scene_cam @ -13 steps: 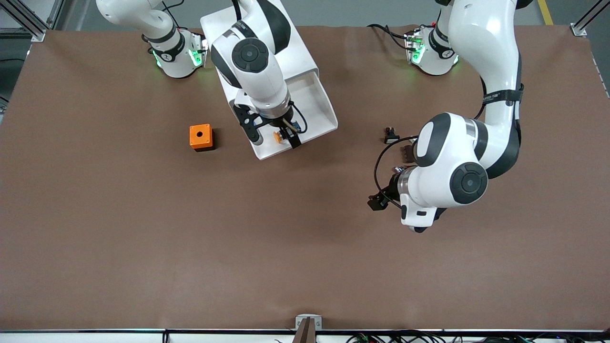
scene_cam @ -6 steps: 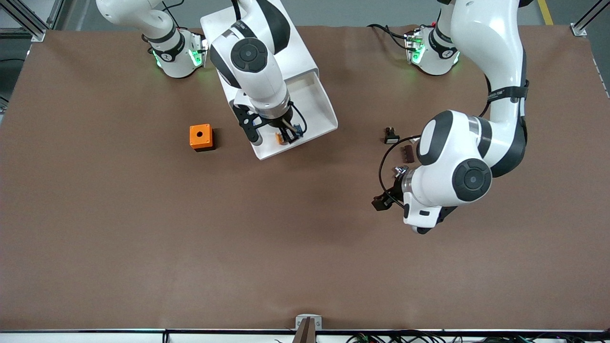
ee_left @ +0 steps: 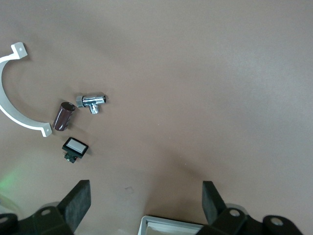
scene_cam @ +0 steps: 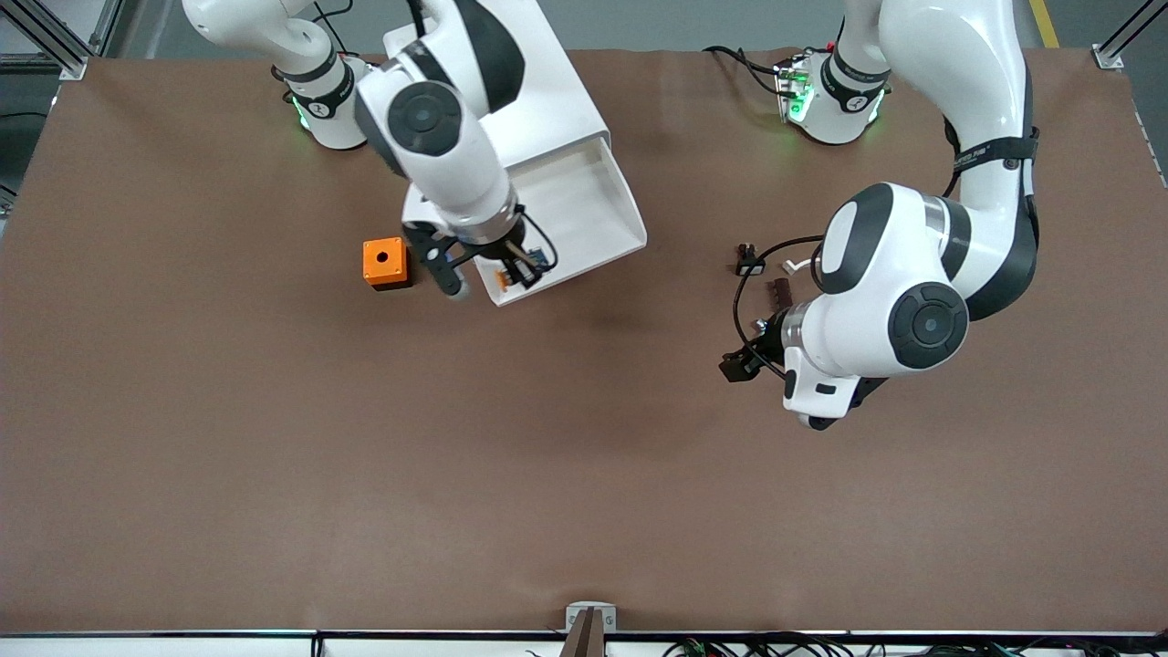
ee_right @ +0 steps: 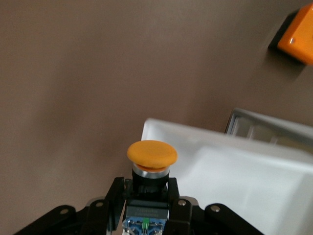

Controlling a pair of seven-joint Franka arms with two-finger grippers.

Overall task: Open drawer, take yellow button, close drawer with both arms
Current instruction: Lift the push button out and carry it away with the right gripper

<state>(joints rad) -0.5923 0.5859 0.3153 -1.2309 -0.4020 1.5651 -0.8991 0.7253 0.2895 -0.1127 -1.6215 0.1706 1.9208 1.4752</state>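
Observation:
The drawer stands pulled out of the white cabinet. My right gripper is shut on the button and holds it over the drawer's front corner, on the side toward the orange cube. In the right wrist view the button's orange cap sticks out past my right gripper, with the drawer's white corner under it. My left gripper hangs open and empty over bare table. In the left wrist view, the left gripper shows its fingers wide apart.
An orange cube with a round hole sits on the table beside the drawer, and shows in the right wrist view. Near my left gripper lie a small black part with a white face, a brown cylinder, a chrome fitting and a white curved clamp.
My right gripper has shut on the button and moved to the drawer's front corner, toward the orange cube. My left arm has drifted a little toward its base.

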